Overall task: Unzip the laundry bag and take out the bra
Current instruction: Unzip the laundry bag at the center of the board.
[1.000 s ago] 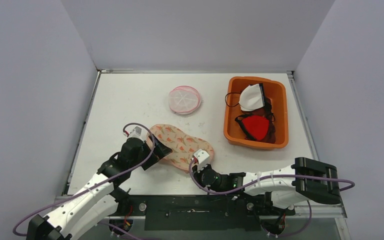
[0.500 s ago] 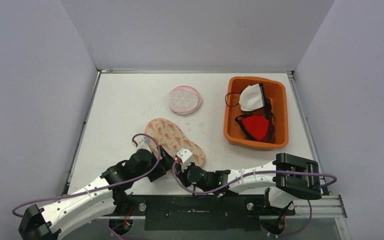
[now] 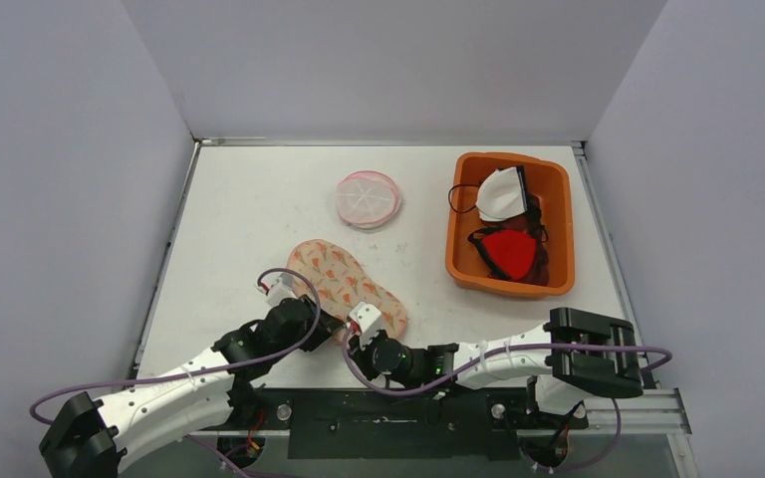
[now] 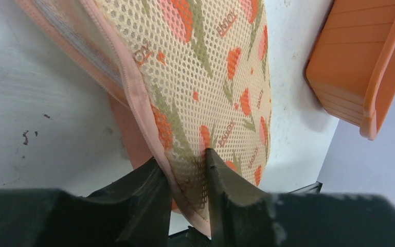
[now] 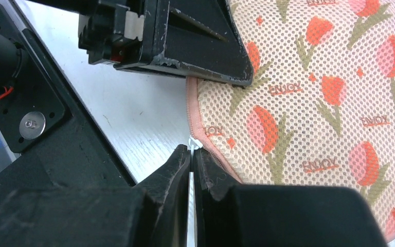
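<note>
Top view: I see laundry bag (image 3: 344, 282) flat on table (image 3: 239, 199), at front edge; left gripper (image 3: 327, 316) and right gripper (image 3: 358, 326) both at its near rim.
Left wrist: bag's pink-trimmed mesh edge sits between jaws, left gripper (image 4: 184, 160) clamped on it.
Right wrist: right gripper (image 5: 192, 153) pinched tight on white zipper pull (image 5: 195, 142) at bag's seam.

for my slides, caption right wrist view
Right fingers pinch the zipper pull of the laundry bag; left fingers clamp its edge.
</note>
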You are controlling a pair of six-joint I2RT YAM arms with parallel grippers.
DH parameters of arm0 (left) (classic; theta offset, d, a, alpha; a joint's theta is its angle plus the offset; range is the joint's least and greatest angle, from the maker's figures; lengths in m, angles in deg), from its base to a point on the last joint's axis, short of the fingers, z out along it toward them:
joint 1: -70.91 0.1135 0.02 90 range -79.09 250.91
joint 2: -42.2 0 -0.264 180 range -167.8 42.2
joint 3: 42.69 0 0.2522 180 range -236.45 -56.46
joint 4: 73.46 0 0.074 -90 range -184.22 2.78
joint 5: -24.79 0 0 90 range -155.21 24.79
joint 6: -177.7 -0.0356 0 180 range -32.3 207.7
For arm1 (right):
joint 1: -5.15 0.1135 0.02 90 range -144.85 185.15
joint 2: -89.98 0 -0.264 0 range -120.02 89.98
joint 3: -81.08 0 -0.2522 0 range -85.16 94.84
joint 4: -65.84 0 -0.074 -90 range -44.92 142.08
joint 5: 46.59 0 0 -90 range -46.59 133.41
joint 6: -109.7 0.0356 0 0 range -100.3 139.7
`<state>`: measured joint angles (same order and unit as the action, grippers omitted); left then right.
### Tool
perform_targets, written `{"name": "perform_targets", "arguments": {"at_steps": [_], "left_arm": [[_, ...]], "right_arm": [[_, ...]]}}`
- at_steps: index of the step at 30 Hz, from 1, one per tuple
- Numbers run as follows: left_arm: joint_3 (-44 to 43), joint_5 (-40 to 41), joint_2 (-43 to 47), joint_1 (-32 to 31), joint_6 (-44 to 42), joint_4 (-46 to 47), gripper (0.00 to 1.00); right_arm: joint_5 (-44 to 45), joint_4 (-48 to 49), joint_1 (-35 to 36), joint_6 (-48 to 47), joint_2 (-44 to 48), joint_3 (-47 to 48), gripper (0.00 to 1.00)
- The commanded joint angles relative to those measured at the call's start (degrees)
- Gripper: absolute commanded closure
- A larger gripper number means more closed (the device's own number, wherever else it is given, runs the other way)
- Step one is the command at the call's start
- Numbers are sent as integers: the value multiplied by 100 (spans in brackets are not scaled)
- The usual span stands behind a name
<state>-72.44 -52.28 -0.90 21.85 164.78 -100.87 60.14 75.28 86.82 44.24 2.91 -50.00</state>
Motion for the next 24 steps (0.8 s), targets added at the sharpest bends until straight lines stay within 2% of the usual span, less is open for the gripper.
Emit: {"name": "perform_targets", "arguments": {"at_steps": [1, 3, 15, 24], "left_arm": [[68, 386, 40, 91, -22, 499, 82], [41, 345, -1, 174, -123, 478, 99], [55, -312, -59, 885, -694, 548, 100], [49, -772, -275, 1324, -1180, 777, 100]], "right_arm": [[259, -7, 170, 20, 351, 3, 95], [354, -134, 182, 52, 448, -49, 95], [1128, -811, 184, 403, 1499, -874, 95], [1496, -1221, 96, 541, 1901, -1143, 95]]}}
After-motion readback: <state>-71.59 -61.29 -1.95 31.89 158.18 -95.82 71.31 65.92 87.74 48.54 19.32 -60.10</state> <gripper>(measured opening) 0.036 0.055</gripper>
